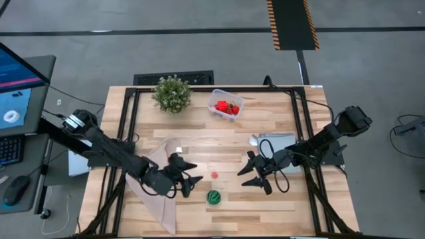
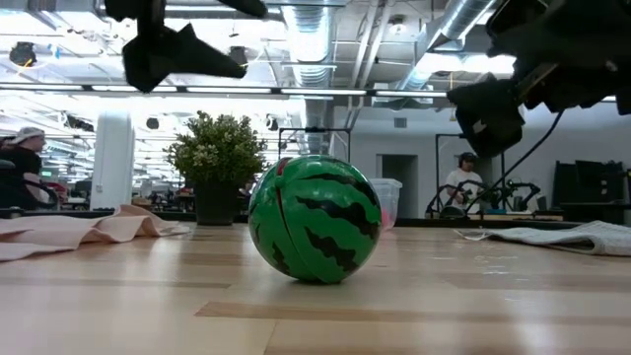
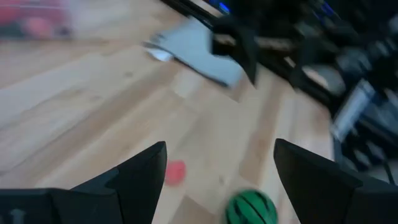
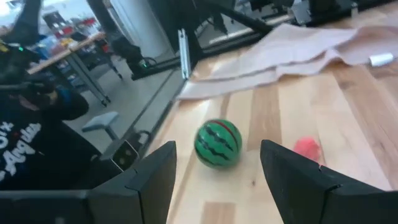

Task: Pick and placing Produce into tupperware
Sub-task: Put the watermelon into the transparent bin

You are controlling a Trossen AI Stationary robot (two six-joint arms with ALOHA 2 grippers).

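The green striped ball [image 1: 213, 197] rests on the bare wood near the table's near edge; it fills the middle of the low view [image 2: 314, 219]. A small red piece [image 1: 214, 175] lies just beyond it. The clear tupperware [image 1: 225, 106] stands toward the far edge with red fruits inside. My left gripper [image 1: 196, 173] hovers open to the left of the red piece, and its wrist view shows the ball [image 3: 250, 207] and the piece [image 3: 176, 172] ahead. My right gripper [image 1: 242, 178] hovers open to their right, with the ball [image 4: 217, 143] between its fingers in view.
A bushy potted plant [image 1: 172, 93] stands at the far edge, left of the tub. A pinkish cloth [image 1: 159, 189] lies under the left arm, and a grey-blue sheet [image 1: 275, 143] under the right arm. A person in a dark shirt [image 4: 31, 143] is beyond the table's near-left side.
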